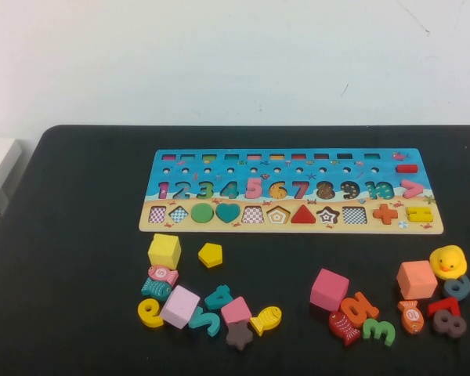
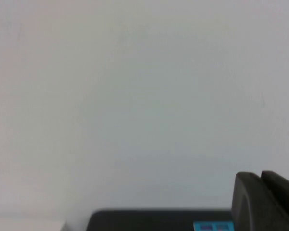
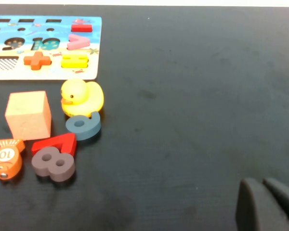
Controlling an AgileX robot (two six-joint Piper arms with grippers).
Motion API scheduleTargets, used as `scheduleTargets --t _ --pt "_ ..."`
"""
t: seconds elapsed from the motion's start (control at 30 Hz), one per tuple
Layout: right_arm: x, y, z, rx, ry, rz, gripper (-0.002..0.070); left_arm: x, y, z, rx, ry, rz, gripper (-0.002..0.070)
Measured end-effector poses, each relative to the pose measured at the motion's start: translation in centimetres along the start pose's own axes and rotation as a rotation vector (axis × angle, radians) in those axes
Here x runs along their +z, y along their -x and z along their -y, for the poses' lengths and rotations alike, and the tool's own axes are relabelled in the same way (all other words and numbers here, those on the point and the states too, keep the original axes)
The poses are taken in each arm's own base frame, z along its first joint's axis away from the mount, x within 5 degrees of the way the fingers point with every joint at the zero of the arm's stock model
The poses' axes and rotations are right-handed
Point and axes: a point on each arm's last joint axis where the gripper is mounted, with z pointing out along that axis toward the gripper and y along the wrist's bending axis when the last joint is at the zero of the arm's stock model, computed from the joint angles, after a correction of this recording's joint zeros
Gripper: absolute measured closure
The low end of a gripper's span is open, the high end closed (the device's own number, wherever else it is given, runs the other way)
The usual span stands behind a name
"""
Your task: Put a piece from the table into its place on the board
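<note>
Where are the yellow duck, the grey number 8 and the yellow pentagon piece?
yellow duck [image 3: 81,98], right wrist view, on its body.
grey number 8 [image 3: 53,163], right wrist view, between its two holes.
yellow pentagon piece [image 1: 210,254], high view, on its top face.

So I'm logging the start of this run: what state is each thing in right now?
Board: flat on the table; some shape slots filled, several empty.
Yellow pentagon: loose, in front of the board.
Dark star: loose, among the left pile.
Duck: upright beside the peach cube.
Left gripper: raised, clear of the pieces.
Right gripper: over bare table, holding nothing.
</note>
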Motion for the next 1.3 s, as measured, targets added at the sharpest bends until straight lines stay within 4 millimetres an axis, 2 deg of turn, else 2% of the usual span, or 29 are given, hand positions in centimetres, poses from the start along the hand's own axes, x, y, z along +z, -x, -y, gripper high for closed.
scheduleTargets --t 0.07,0.17,0.3,0.5,0.7,0.77,0.87,1.0,1.07,1.13,1.3 --pt "0.0 0.0 0.0 0.000 0.000 0.000 0.0657 0.5 1.9 0.3 0.002 -0.002 -0.064 0.0677" --pt "0.0 0.0 0.0 0.000 0.000 0.000 0.0658 2.1 3.5 0.7 -0.003 0.005 -0.268 0.0677" --pt "0.0 0.0 0.0 0.000 0.000 0.000 0.0658 5.9 3.9 0.9 -0.010 0.025 -0.585 0.0677" --pt "0.0 0.0 0.0 0.000 0.000 0.000 0.0657 11.4 0.6 0.6 -0.042 0.060 -0.849 0.0677" --pt "0.0 0.0 0.0 0.000 0.000 0.000 0.0657 18.0 -1.9 1.6 -0.191 0.014 -1.085 0.0677" --pt "0.0 0.0 0.0 0.000 0.000 0.000 0.0657 20.7 -2.5 2.6 -0.220 -0.051 -1.113 0.0675" --pt "0.0 0.0 0.0 0.000 0.000 0.001 0.0657 23.9 -3.1 5.3 -0.217 -0.163 -1.125 0.0662" --pt "0.0 0.0 0.0 0.000 0.000 0.001 0.0658 27.4 -5.3 10.2 -0.149 -0.314 -1.186 0.0649" --pt "0.0 0.0 0.0 0.000 0.000 0.001 0.0657 28.8 -6.4 12.4 -0.119 -0.354 -1.224 0.0645" --pt "0.0 0.0 0.0 0.000 0.000 0.001 0.0658 29.7 -8.3 14.3 -0.064 -0.374 -1.296 0.0634" --pt "0.0 0.0 0.0 0.000 0.000 0.001 0.0657 31.1 -12.0 16.7 0.121 -0.397 -1.416 0.0554"
